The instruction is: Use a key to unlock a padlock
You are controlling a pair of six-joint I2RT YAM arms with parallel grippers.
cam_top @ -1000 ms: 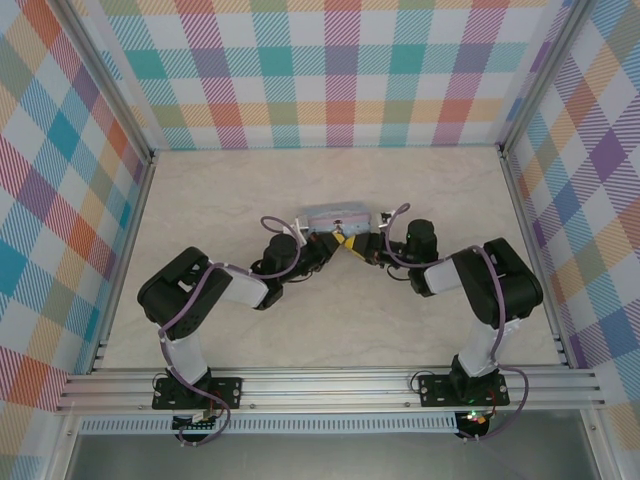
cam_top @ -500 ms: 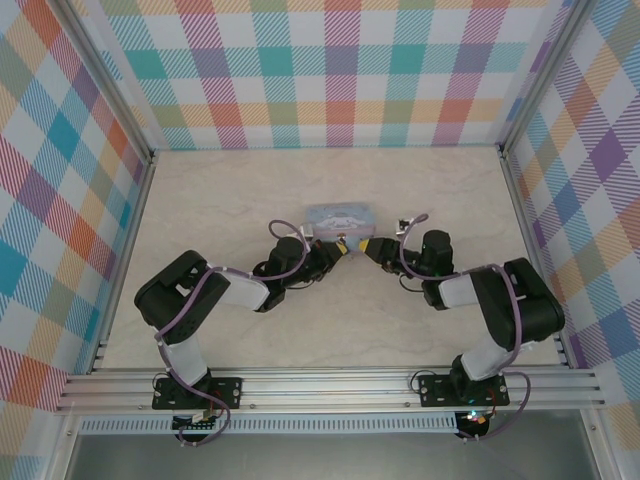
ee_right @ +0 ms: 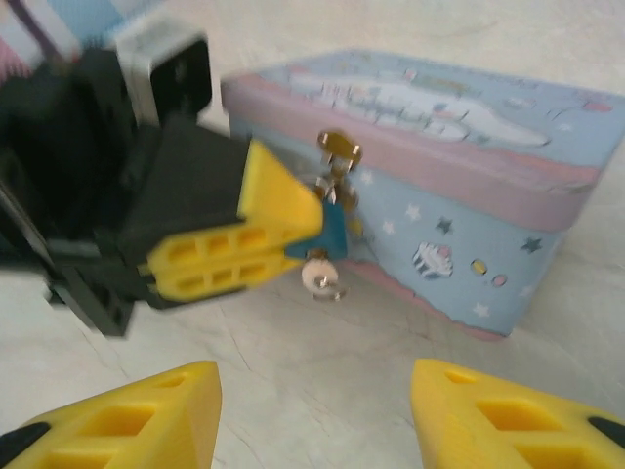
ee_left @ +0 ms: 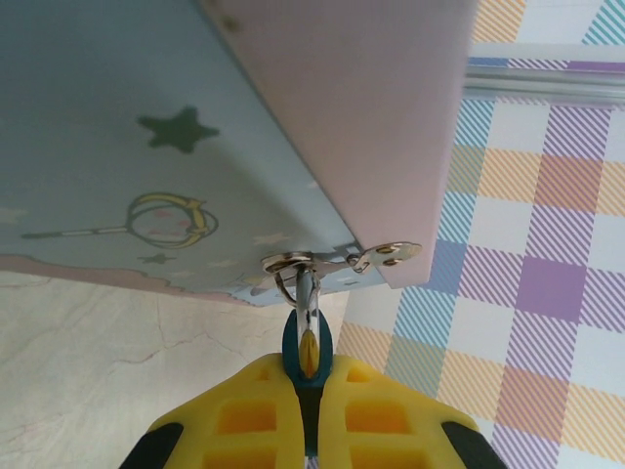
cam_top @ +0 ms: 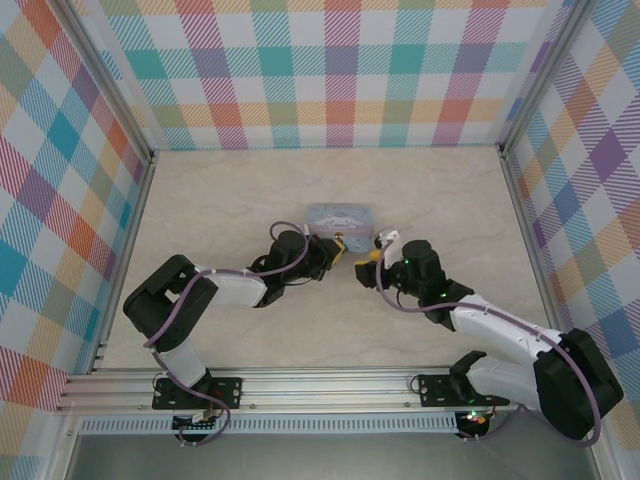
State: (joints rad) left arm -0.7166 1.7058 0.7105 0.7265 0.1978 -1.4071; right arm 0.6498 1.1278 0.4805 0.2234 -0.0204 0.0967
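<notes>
I'm watching the left gripper [ee_left: 308, 386] pinching the teal padlock [ee_left: 291, 344] tight between its yellow fingers. The lock's shackle is hanging through the hasp [ee_left: 337, 259] on the front of the pale blue cartoon tin [ee_left: 146, 147]. The right gripper [ee_right: 314, 415] is hovering with fingers spread wide and empty, near the lock but apart from it.

The key [ee_right: 319, 277] looks to be sitting in the padlock's underside with nothing gripping it. If I'm closing in off-line, I'm risking knocking it loose or shoving the tin.

The right wrist is giving me the key's pale head, though blurred. The left wrist is giving me the shackle threading the hasp, crisp and close.
</notes>
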